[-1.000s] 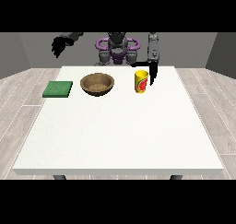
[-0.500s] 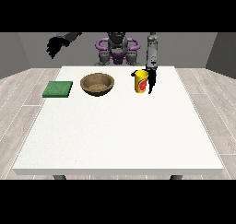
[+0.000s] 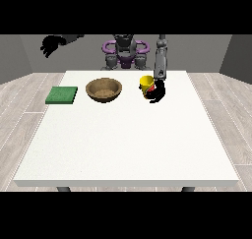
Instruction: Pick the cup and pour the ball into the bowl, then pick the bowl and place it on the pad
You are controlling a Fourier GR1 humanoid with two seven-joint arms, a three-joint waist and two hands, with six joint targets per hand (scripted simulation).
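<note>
cup: a yellow cup (image 3: 146, 85) with a red mark on its side stands upright on the white table (image 3: 128, 139), towards the far edge and a little right of the middle of the view.
ball: no ball can be made out in the cup from this angle.
hand at the view's right: a black hand (image 3: 157, 93) sits down at the cup's right side, touching it; its fingers look curled round the cup's lower right, reaching onto the front face. the grey forearm (image 3: 160, 61) comes almost straight down to it from the shoulder.
bowl: a brown wooden bowl (image 3: 104, 89) stands upright just left of the cup, with a clear gap between them; its inside shows only its own speckled brown.
pad: a flat green pad (image 3: 62, 95) lies left of the bowl near the table's left edge, apart from the bowl.
hand at the view's left: the other black hand (image 3: 51, 44) is raised high, well above and beyond the table's far left corner, away from everything on it; its fingers hang bent downward and hold nothing.
robot: the torso (image 3: 125, 53), grey with purple rings, stands behind the far edge, between the two arms.
floor: pale wood planks (image 3: 19, 105) show around the table.
</note>
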